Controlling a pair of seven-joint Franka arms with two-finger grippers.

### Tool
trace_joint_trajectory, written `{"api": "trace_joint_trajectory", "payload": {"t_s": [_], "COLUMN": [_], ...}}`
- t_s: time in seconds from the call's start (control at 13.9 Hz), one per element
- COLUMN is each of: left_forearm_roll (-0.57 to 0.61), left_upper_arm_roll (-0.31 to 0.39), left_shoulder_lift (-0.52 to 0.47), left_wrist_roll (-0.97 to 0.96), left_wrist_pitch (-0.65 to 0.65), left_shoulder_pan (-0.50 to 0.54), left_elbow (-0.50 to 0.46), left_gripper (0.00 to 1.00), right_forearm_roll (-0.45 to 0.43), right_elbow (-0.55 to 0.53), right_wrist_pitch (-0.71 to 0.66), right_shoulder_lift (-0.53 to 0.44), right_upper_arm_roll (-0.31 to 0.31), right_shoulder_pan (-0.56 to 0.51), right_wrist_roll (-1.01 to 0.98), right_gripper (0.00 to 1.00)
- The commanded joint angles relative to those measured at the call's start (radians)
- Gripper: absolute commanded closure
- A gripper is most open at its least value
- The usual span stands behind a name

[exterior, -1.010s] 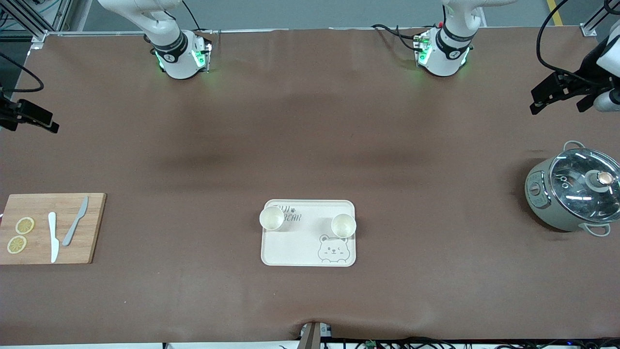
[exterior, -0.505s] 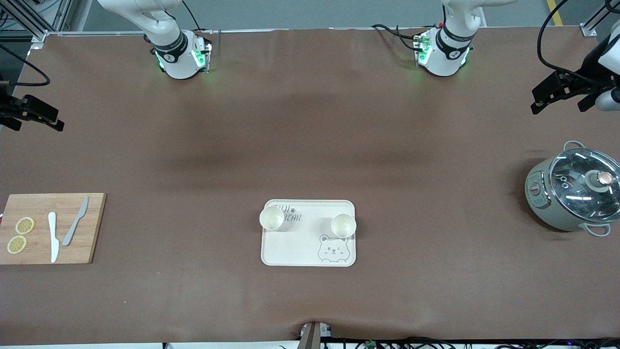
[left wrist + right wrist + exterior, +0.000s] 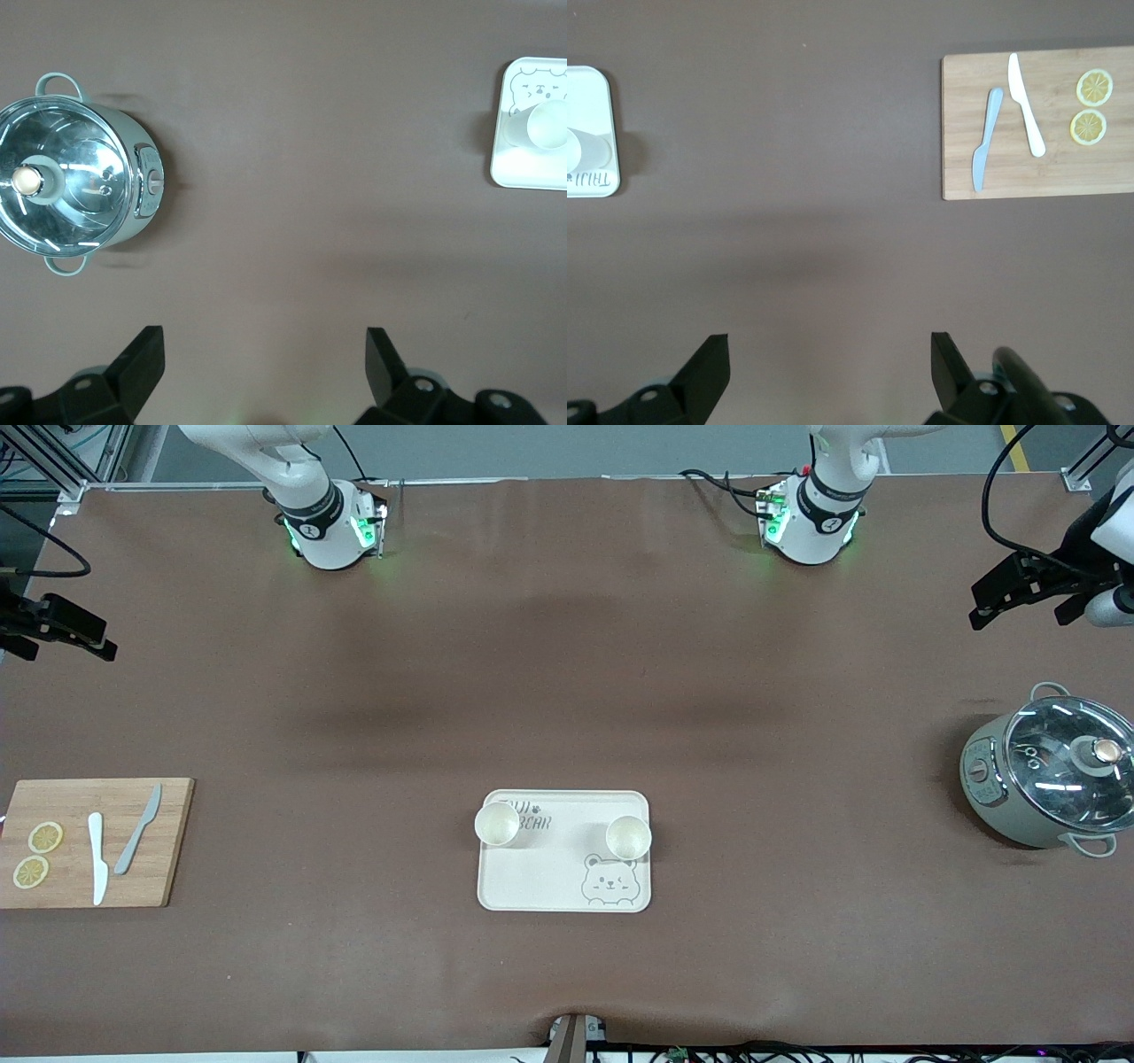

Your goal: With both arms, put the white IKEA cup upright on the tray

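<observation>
The cream tray with the bear drawing lies on the brown table, nearer the front camera than the arms' bases. Two white cups stand upright on it, one toward the right arm's end and one toward the left arm's end. My left gripper hangs open and empty over bare mat at the left arm's end. Its wrist view shows its open gripper, the tray and one cup. My right gripper hangs open and empty over bare mat at the right arm's end. Its wrist view shows the open gripper and the tray's edge.
A grey pot with a glass lid stands at the left arm's end, and shows in the left wrist view. A wooden cutting board with two knives and two lemon slices lies at the right arm's end, and shows in the right wrist view.
Both grippers have shifted slightly at the table's ends. The tray and both cups have not moved.
</observation>
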Motion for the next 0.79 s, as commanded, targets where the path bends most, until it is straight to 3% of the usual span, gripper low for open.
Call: {"api": "trace_joint_trajectory", "payload": {"t_s": [0.0,0.72], "left_forearm_roll": [-0.009,-0.017], "left_upper_arm_roll": [-0.005,-0.002], "left_shoulder_lift": [-0.011,-0.011], "left_wrist_roll": [0.022,0.019], "left_wrist_pitch": [-0.021,-0.021], "left_shoulder_pan": [0.008,0.008], "left_elbow": [0.004,0.009], "left_gripper": [0.00,0.00], "right_forearm_roll": [-0.007,0.020], "right_elbow": [0.023,0.023], "right_wrist_pitch": [-0.020,-0.010], "right_shoulder_lift": [-0.006,0.006], "right_upper_arm_roll": [-0.001,-0.003], "right_shoulder_pan": [0.001,-0.007], "right_wrist_roll": [-0.014,-0.013], "right_gripper": [0.00,0.00]}}
